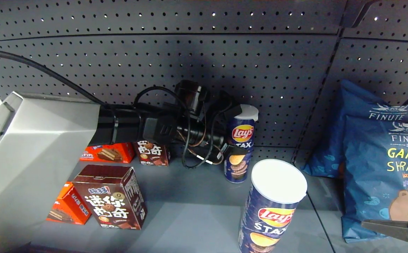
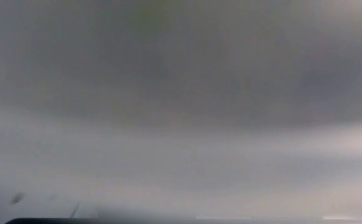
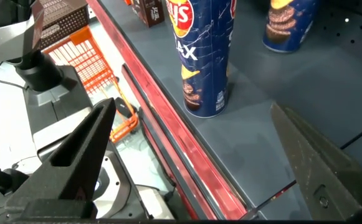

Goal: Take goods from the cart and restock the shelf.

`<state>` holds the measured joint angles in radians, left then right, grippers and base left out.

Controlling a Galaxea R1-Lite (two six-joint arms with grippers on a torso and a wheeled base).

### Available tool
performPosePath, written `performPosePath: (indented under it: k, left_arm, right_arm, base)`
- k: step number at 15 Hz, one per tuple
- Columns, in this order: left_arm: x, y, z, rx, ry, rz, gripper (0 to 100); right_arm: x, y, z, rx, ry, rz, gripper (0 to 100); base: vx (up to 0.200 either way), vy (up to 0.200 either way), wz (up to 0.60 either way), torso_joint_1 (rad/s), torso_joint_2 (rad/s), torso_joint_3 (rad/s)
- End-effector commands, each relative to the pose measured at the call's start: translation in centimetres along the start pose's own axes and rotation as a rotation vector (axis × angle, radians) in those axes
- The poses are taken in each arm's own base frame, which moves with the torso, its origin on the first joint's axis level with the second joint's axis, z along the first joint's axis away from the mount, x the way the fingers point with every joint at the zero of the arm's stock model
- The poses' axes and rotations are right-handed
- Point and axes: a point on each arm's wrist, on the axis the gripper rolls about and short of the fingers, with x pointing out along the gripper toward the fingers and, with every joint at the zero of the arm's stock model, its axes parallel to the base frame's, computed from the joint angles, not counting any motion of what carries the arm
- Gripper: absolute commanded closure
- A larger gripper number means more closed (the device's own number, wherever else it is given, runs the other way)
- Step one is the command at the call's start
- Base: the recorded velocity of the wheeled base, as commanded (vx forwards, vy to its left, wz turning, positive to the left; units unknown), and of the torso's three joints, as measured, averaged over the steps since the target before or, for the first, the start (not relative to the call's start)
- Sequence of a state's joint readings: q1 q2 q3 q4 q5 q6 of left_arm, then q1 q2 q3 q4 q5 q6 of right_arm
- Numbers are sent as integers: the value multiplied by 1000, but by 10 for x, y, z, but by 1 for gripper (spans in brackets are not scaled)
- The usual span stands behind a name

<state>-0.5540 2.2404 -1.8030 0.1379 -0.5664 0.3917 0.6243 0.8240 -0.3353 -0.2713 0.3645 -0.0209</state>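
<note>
Two tall blue chips cans stand on the grey shelf (image 1: 196,211). The far can (image 1: 240,144) is near the pegboard back wall. My left gripper (image 1: 234,131) reaches in from the left and is part shut by this can, one finger across its front. The near can (image 1: 272,207) with a white lid stands alone at the shelf's front, and it is also in the right wrist view (image 3: 205,56). My right gripper (image 3: 193,107) hovers open off the shelf's front edge, just before the near can. One of its fingers (image 1: 393,226) pokes in at the lower right.
A brown chocolate box (image 1: 110,196) and orange boxes (image 1: 71,205) stand at the shelf's left, with more boxes (image 1: 107,153) behind. Blue snack bags (image 1: 383,165) fill the right bay. The red shelf edge (image 3: 168,143) and an orange cart basket (image 3: 87,56) lie below.
</note>
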Motion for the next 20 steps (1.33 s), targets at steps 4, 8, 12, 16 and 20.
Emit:
performPosePath:
  k: [4,8,12,16,20]
  left_arm:
    - [2,-1,0,4,3,0,0]
    - [2,-1,1,5,2,4,0]
    - [-9,-1,2,3,3,13,0]
    - [-43,-8,-3,-18,22,36,0]
    - [-71,-18,-5,-22,13,62,0]
  right_arm:
    - [-2,1,-2,-2,-3,1,0]
    - [-2,1,-1,7,-4,2,0]
    - [1,0,-2,17,9,1,0]
    - [9,-3,-4,38,49,1,0]
    - [16,-9,-8,87,96,-32,0]
  base:
    - [0,0,0,0,0,0]
    - [0,0,0,0,0,0]
    - [0,0,0,0,0,0]
    - [0,0,0,0,0,0]
    - [0,0,0,0,0,0]
